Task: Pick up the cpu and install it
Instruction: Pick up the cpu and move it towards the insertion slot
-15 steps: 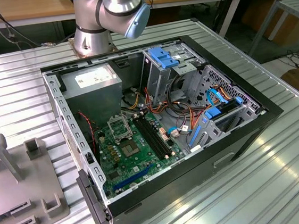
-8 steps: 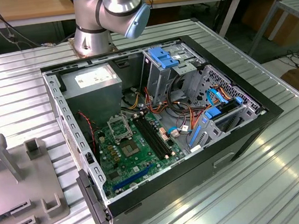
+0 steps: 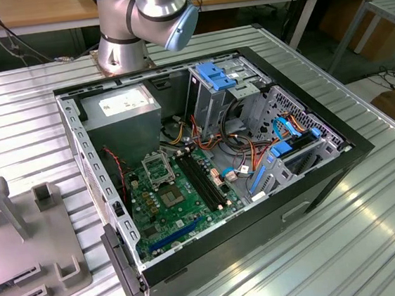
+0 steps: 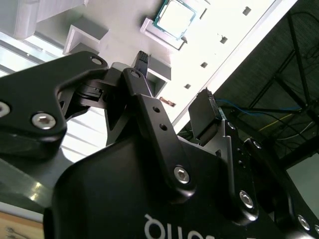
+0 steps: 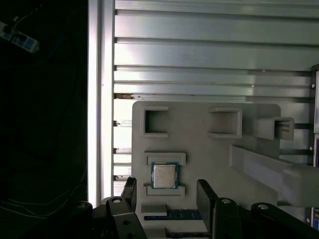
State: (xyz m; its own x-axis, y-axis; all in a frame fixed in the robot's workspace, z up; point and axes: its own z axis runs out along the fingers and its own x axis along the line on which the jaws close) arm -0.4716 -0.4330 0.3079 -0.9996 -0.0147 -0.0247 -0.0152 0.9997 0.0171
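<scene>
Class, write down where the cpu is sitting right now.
In the first wrist view the cpu lies flat on the grey fixture plate, seated between two raised brackets. The open end effector is lined up with it, not touching.

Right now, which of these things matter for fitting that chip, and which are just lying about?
Part of the job: cpu, lying on the grey holder plate; open gripper near it; socket frame on the green board.

Just lying about: power supply box, blue-topped drive cage, wire bundles.
</scene>
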